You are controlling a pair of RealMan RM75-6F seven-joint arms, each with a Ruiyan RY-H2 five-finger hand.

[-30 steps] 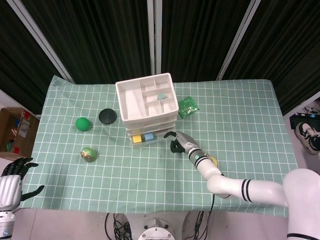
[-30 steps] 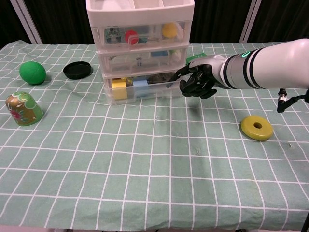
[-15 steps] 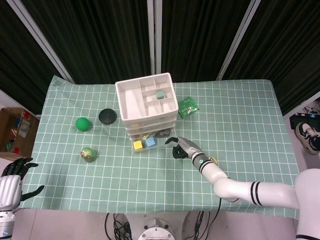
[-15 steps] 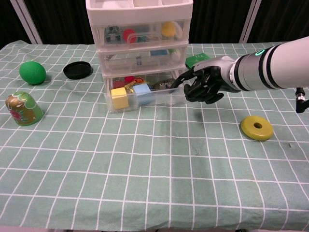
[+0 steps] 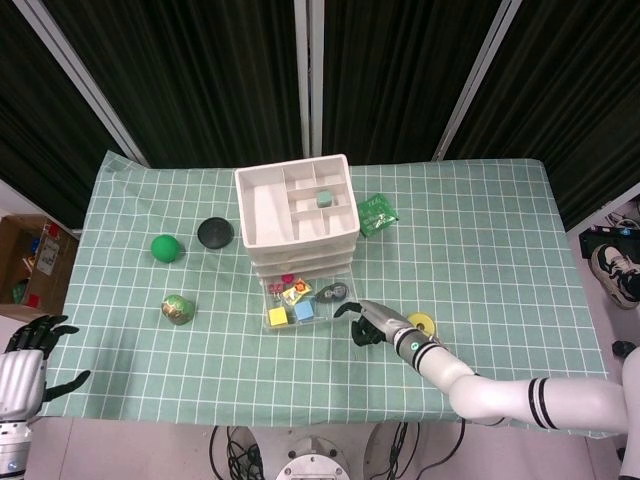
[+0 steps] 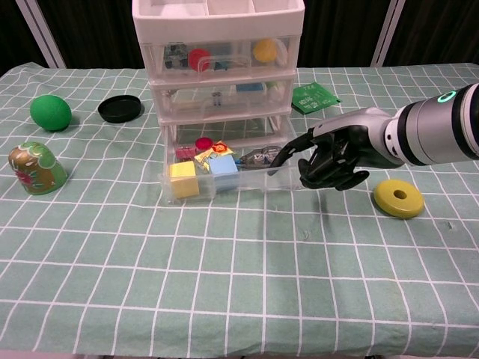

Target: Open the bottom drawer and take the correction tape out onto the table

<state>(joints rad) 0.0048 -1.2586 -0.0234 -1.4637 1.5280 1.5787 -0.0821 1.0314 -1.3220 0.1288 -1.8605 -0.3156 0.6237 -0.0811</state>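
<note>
The right hand (image 6: 333,158) sits at the right front corner of the bottom drawer (image 6: 224,182), its dark fingers (image 6: 288,148) hooked over the drawer's clear front edge and the rest curled in toward the palm — it grips the drawer rather than anything inside. The drawer stands pulled well out from the white drawer unit (image 5: 293,205) on the bench (image 6: 239,292). Inside it lie a yellow block (image 6: 182,178), a blue block (image 6: 223,169), a small red piece and a dark roundish item (image 5: 333,292) near the right end; which of these is the correction tape I cannot tell — all are in the drawer. A yellow ring (image 6: 398,197) lies on the cloth just right of the hand. The left hand (image 5: 30,345) hangs off the bench's left edge, fingers spread, grasping nothing.
</note>
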